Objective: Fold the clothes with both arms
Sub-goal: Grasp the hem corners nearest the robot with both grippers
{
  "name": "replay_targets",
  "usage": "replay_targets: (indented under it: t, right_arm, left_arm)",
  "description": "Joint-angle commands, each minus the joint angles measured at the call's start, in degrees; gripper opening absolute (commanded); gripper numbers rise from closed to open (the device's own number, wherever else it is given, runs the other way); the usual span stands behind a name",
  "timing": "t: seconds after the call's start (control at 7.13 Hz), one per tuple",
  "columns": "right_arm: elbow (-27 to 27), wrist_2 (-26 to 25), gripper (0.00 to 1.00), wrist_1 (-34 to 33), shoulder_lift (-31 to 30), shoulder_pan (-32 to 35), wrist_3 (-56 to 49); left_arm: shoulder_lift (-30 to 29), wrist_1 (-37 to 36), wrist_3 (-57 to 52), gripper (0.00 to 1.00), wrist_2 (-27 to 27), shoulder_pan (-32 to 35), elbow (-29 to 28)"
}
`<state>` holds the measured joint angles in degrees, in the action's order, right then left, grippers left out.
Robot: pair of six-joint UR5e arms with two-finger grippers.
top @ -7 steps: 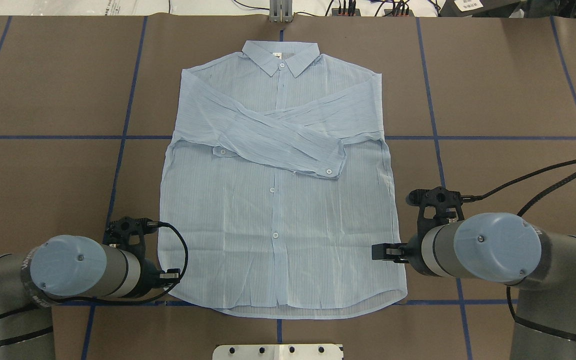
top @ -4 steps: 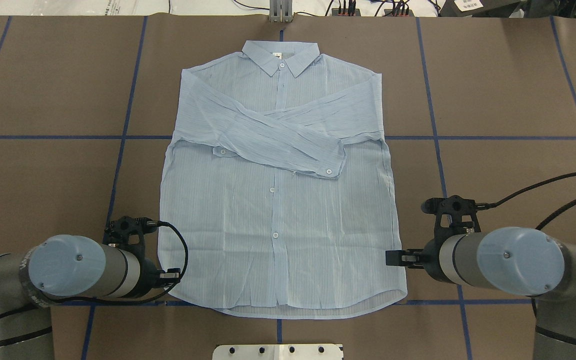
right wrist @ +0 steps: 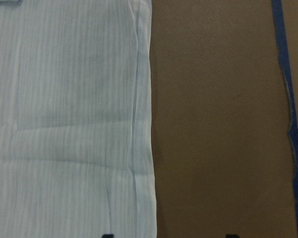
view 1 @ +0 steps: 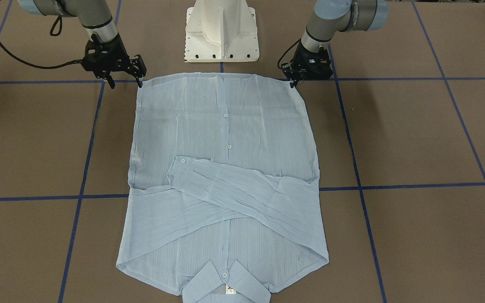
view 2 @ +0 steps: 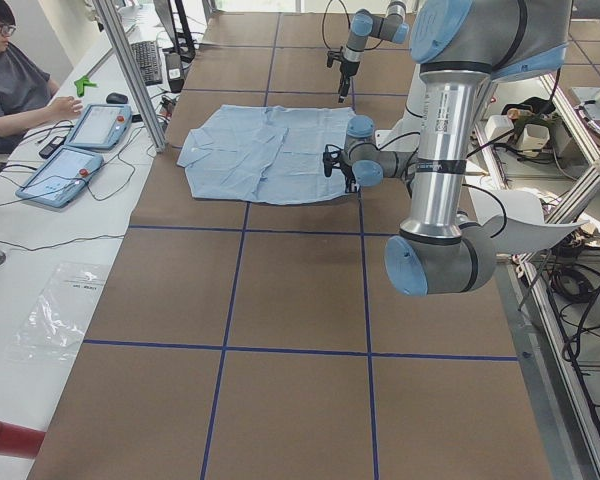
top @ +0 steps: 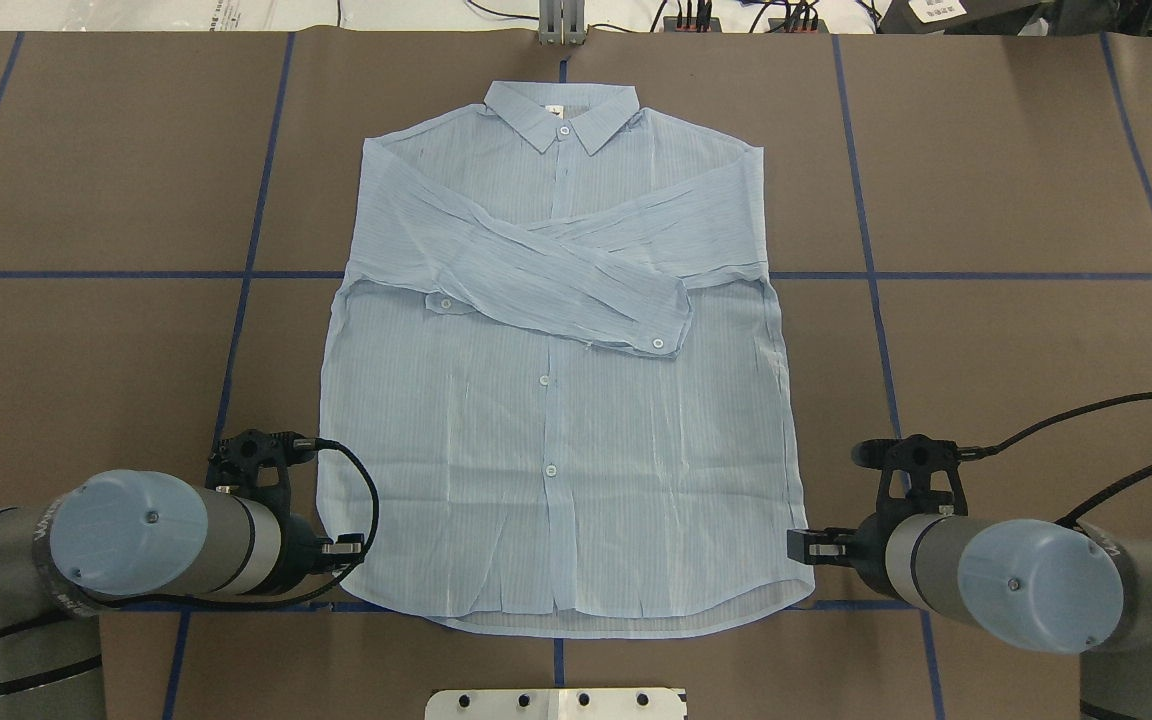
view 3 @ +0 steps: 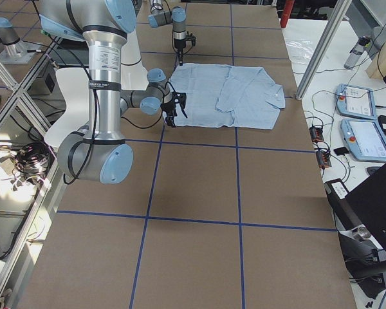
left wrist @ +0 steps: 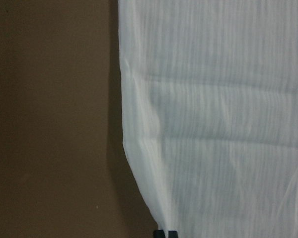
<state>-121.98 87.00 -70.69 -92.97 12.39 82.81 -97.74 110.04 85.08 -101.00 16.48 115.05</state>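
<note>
Left gripper (left wrist: 165,233): fingertips pinched together right on the shirt's (top: 556,450) near-left hem corner, low on the worktop (top: 1016,180), so it looks like it's got the cloth.
Right gripper (view 1: 126,80): wide open with nothing in it, down at the near-right hem corner. The wrist cam shows the shirt's side edge running between the two tips.
Shirt: lying flat, front up and buttoned, mid-worktop, hem toward the robot.
Sleeves (top: 576,275): both folded in and crossed over the chest, with the one coming from the left on top.
Collar (top: 561,115): at the far end, neck label showing.
</note>
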Motion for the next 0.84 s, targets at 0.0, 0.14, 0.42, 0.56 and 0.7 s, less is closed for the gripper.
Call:
replay_targets:
  t: [0.0,0.14,0.42,0.56,0.7]
  right_arm:
    - [1.03,-2.53,0.72,0.12,0.6,-1.75,0.33]
    - [1.65,-4.02,0.72,0.12,1.3,-3.06,0.33]
    - [1.83,-5.35,0.7,0.12,1.48,-5.0,0.42]
    - [2.96,-5.96,0.7,0.12,1.57,-5.62,0.42]
    - [3.32,-6.14,0.65,0.12,1.83,-5.71,0.33]
  left_arm:
    - [0.01,0.0,0.35,0.0,0.45,-0.04,0.17]
    - [0.01,0.0,0.35,0.0,0.45,-0.04,0.17]
    - [0.01,0.0,0.35,0.0,0.45,0.05,0.17]
    - [0.01,0.0,0.35,0.0,0.45,-0.04,0.17]
    - [0.01,0.0,0.35,0.0,0.45,0.05,0.17]
